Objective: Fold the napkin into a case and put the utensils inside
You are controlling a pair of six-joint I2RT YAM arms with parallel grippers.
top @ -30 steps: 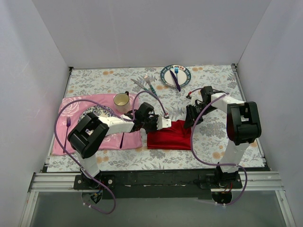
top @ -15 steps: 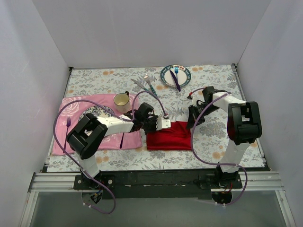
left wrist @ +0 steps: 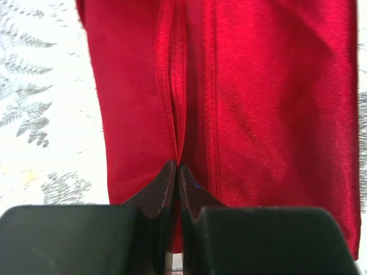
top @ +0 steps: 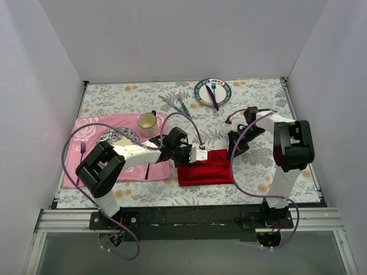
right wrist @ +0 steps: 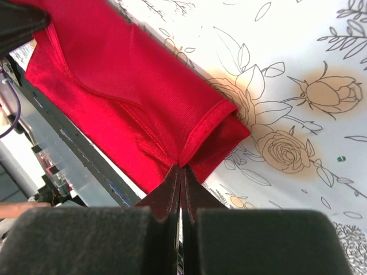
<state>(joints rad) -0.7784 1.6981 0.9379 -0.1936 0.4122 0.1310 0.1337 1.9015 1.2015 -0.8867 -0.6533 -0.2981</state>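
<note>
Red napkin (top: 206,169) pinched by L gripper (left wrist: 176,167) & R gripper (right wrist: 181,169).

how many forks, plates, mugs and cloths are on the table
forks: 3, purple fork, teal-handled fork, blue fork
plates: 2, far plate, plate on the placemat
mugs: 1, cream mug
cloths: 2, red napkin, pink placemat
total: 8
</note>
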